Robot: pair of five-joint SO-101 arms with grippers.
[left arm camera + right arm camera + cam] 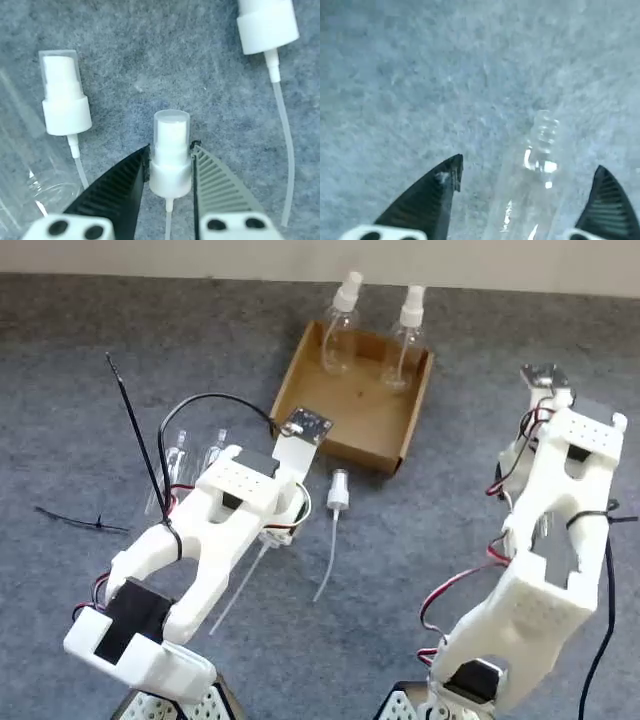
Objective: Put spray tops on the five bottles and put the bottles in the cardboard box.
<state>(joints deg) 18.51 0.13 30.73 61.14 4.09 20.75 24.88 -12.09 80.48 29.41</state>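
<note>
My left gripper (170,155) is down on the carpet, its black and grey fingers pressed against the collar of a white spray top (170,150) with a clear cap. Two more spray tops lie near it, one capped (65,105) and one with a long tube (267,27). My right gripper (527,167) is open around a clear uncapped bottle (540,165) lying on the carpet. In the high view the cardboard box (385,445) holds two upright bottles with spray tops (340,335) (405,335). A loose spray top (338,490) lies just in front of the box.
Clear topless bottles (195,455) lie left of the left arm (215,530). A black cable (210,400) tie lies on the grey carpet at the left. The right arm (560,500) stands right of the box.
</note>
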